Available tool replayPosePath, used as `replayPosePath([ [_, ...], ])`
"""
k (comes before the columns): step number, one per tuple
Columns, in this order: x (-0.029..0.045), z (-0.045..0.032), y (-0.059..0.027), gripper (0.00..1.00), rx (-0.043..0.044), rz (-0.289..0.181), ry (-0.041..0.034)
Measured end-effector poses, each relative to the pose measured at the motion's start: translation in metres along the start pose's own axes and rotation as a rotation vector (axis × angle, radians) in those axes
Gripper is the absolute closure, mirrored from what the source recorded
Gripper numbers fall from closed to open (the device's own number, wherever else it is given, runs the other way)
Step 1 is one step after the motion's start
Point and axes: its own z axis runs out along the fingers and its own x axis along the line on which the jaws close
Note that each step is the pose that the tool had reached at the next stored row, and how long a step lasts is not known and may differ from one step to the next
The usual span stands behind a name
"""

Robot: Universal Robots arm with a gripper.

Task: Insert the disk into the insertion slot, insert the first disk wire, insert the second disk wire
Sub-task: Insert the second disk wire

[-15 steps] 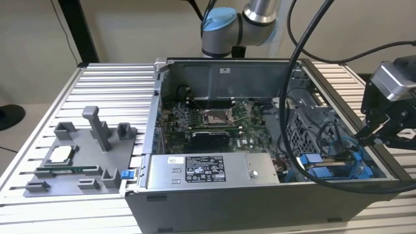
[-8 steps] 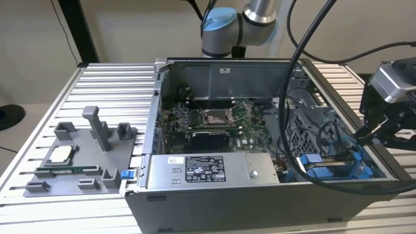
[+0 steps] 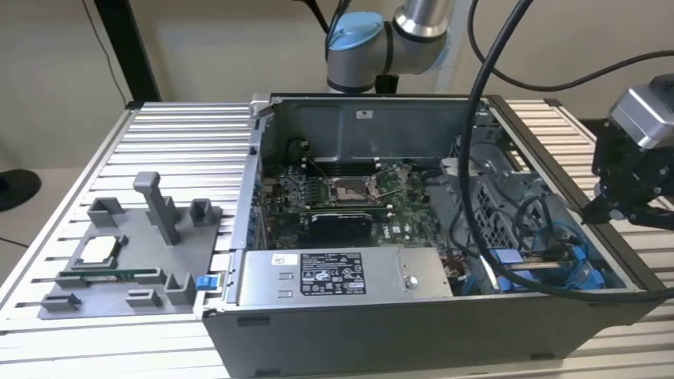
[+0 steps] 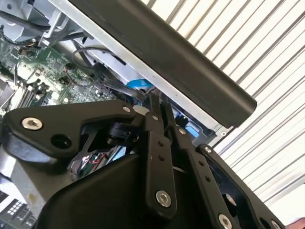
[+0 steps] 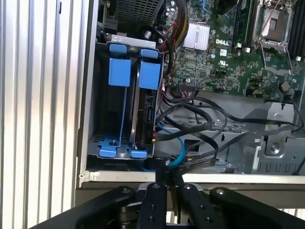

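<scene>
Slatted table carries an open case, with the arm standing behind it. A grey fixture plate with small parts lies on the table just beside the case, on the exterior view's left. Inside the case, the PSU box sits along the near wall and the board lies on the floor behind it. Gripper hangs over the case's wall on the exterior view's right, just above the drive corner. In both wrist views the fingers are pressed together at the tips; can't tell if anything thin is caught between them. Slot is the cage in that corner, just beside the gripper. Disk is already in the slot, standing on edge in its blue carrier, in the bay nearer the board. Blue wire and black wires loop loosely between disk and board; can't tell if either is plugged into the disk.
</scene>
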Motion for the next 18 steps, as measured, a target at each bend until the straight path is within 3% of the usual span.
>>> replayPosePath([
  [4,-0.0032,-0.0129,0.007,1.0,0.0,0.0,0.0],
  [18,-0.0088,-0.0146,0.0543,1.0,0.0,0.0,0.0006],
])
